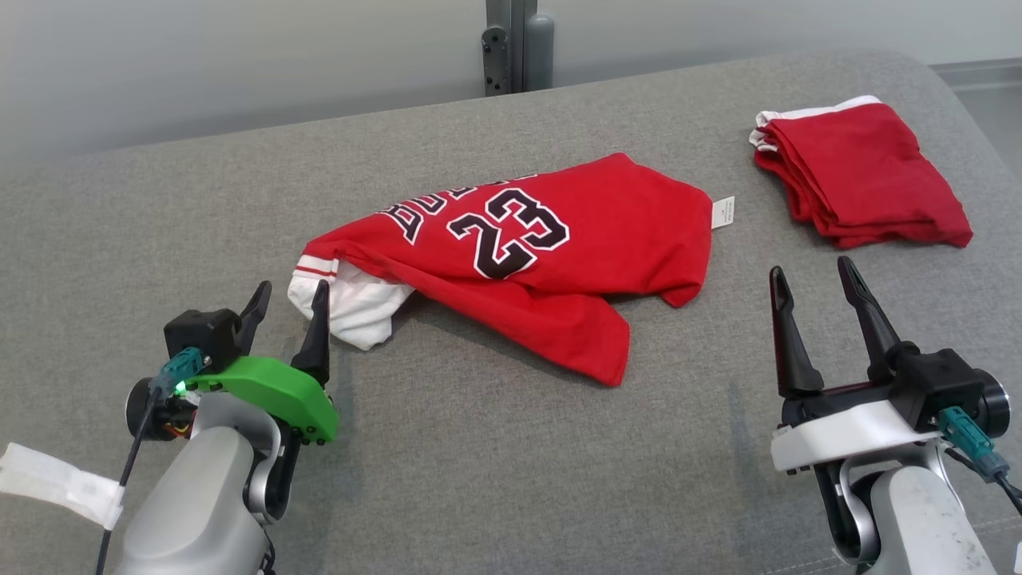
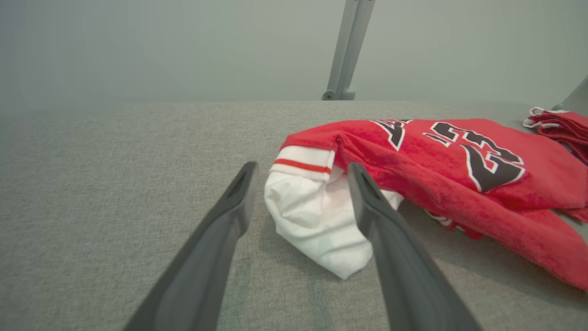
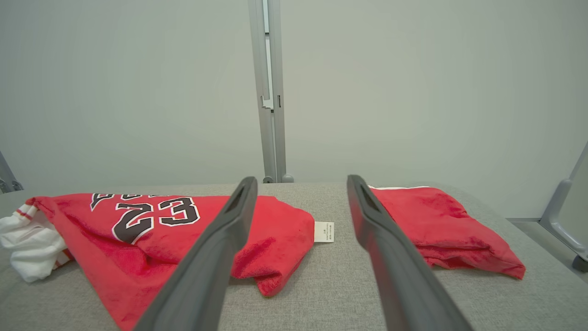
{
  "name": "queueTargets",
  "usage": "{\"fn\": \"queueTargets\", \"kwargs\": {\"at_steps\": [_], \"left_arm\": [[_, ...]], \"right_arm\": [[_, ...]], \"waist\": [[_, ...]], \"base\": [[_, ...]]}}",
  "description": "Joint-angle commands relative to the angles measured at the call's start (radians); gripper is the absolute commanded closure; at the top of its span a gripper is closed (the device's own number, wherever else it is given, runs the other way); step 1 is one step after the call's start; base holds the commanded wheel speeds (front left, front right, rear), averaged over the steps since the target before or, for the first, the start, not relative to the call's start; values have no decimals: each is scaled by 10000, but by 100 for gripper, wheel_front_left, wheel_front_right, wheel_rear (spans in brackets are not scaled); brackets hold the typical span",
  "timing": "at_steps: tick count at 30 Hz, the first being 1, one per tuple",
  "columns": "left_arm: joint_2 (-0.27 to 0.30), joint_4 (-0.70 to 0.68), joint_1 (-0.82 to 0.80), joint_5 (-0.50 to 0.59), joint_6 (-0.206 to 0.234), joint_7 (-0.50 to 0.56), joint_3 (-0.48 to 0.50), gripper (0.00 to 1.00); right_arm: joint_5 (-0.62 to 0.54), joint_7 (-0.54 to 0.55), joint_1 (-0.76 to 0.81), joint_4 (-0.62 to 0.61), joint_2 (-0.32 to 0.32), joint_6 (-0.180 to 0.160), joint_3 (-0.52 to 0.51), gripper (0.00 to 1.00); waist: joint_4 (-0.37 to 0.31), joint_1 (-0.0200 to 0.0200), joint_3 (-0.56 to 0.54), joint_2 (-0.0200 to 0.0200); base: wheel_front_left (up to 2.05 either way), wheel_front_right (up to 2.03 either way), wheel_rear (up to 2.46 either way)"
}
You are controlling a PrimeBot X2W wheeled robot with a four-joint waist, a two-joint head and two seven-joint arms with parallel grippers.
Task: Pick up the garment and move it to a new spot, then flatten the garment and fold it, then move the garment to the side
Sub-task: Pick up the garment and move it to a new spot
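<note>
A tabletop covered in grey woven fabric, with a pale wall and a grey upright post behind its far edge. The garment, a red jersey numbered 23, lies about the middle of the tabletop. It is loosely bunched, with one layer lapped over another, a lower flap trailing toward the near edge and a small white label at its right end. A white, red-striped part spills from its left end. The left pincer stands just short of that white part with its fingers apart and nothing between them. The right pincer, fingers likewise apart and empty, waits nearer the right edge, well clear of the jersey. A second red garment rests neatly folded toward the far right corner. Judged from this layout, the jersey lies free on the tabletop but is neither flat nor folded. Whether this is already its new spot cannot be told. Flattening, folding and moving it to the side appear to be left to do.
</note>
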Motion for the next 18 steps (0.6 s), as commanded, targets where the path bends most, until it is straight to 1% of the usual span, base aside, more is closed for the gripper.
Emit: {"fn": "queueTargets", "kwargs": {"at_steps": [1, 10, 18], "left_arm": [[-37, -367, 360, 92, 66, -44, 225, 0], [-256, -2971, 2644, 654, 454, -41, 1596, 0], [-729, -4860, 4392, 1277, 842, -43, 2453, 0]], "right_arm": [[-75, -30, 185, 44, -11, -15, -46, 0], [-150, -2, 678, 84, -14, -15, -149, 0], [63, 13, 1165, 28, -10, -15, -50, 0]], "waist": [[221, 0, -260, 0], [704, 0, -892, 0], [1069, 0, -1217, 0]], "base": [[0, 0, 0], [0, 0, 0], [0, 0, 0]]}}
